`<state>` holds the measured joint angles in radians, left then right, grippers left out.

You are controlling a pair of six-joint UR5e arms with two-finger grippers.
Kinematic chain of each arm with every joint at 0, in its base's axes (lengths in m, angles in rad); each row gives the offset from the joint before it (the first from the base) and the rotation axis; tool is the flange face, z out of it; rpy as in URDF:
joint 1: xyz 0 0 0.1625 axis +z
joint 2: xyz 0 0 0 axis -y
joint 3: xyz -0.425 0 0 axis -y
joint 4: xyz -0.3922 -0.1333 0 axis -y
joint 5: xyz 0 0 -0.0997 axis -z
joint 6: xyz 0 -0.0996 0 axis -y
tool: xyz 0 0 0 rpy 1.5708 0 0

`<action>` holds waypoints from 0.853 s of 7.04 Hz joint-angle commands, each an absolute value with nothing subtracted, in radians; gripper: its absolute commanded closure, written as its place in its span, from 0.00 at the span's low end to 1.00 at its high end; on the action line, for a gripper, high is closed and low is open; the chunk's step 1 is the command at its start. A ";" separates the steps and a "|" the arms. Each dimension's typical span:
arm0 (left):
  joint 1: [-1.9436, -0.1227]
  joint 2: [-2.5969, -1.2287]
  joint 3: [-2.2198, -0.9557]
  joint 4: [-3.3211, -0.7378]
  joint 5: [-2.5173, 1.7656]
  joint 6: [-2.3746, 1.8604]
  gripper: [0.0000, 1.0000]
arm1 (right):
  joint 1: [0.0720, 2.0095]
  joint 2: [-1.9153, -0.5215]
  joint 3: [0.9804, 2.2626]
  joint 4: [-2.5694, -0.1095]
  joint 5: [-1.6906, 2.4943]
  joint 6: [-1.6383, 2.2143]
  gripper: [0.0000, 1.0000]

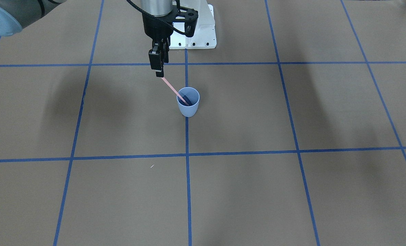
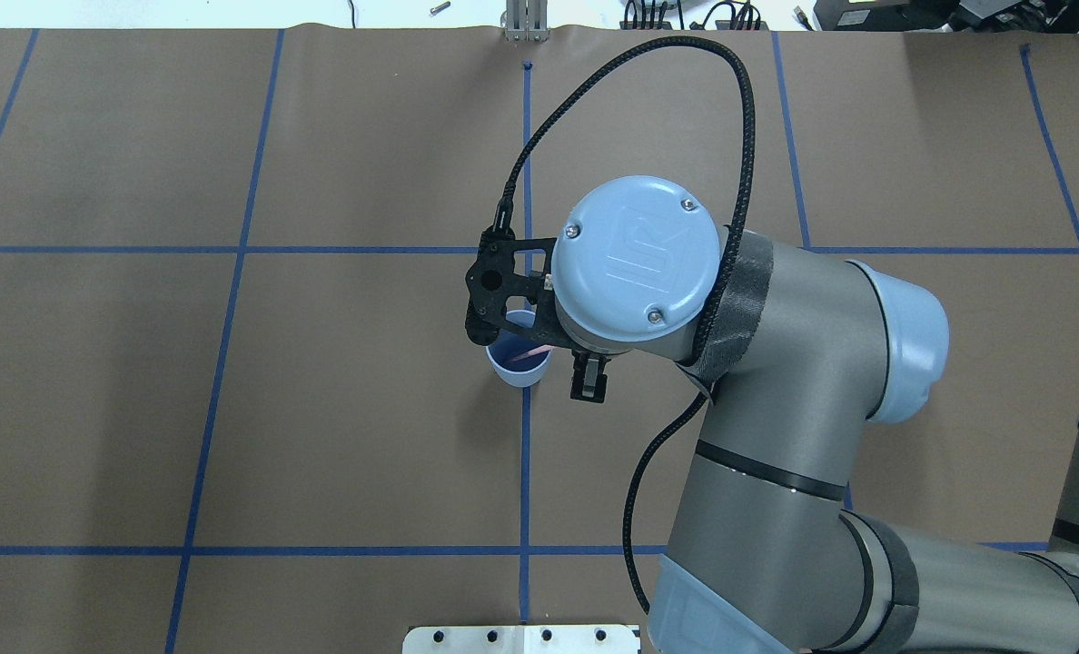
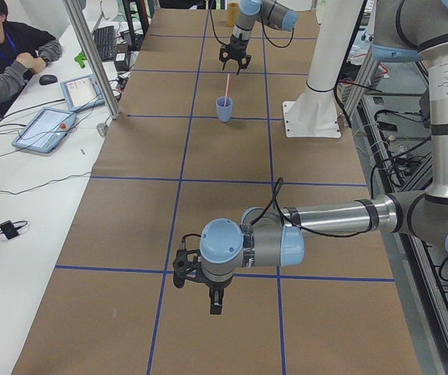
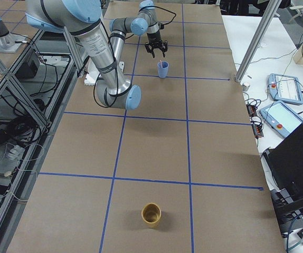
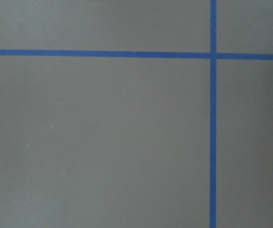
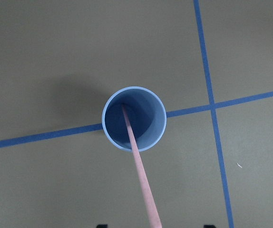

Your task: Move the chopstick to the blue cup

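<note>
The right tool point(image 1: 160, 73) is opening at the upper end of the chopstick point(image 1: 172, 89), its 2 fingers letting go of the pale pink stick. The chopstick slants down from there, and its lower end is inside the blue cup point(image 1: 188, 108). From the right wrist view the tip sits low against the dark blue inner wall; I cannot tell whether it touches the bottom.

The cup stands upright on a blue tape line point(image 1: 187, 136) on the brown counter point(image 1: 257, 112), in front of the white base plate point(image 1: 203, 37) and well in from every edge.

The left tool point(image 3: 215, 301) hangs over the counter near its left end. I cannot tell whether it is wide or narrow.
</note>
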<state>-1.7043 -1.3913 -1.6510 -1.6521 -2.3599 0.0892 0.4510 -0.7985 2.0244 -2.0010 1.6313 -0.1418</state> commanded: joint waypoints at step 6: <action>-1.706 -1.391 -1.667 -1.654 -2.358 0.090 0.02 | 0.929 -1.004 1.988 -1.910 1.916 -0.129 0.00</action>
<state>-1.7057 -1.3915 -1.6656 -1.6525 -2.3589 0.0893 0.8167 -0.9430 2.0133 -1.9142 1.8846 -0.1253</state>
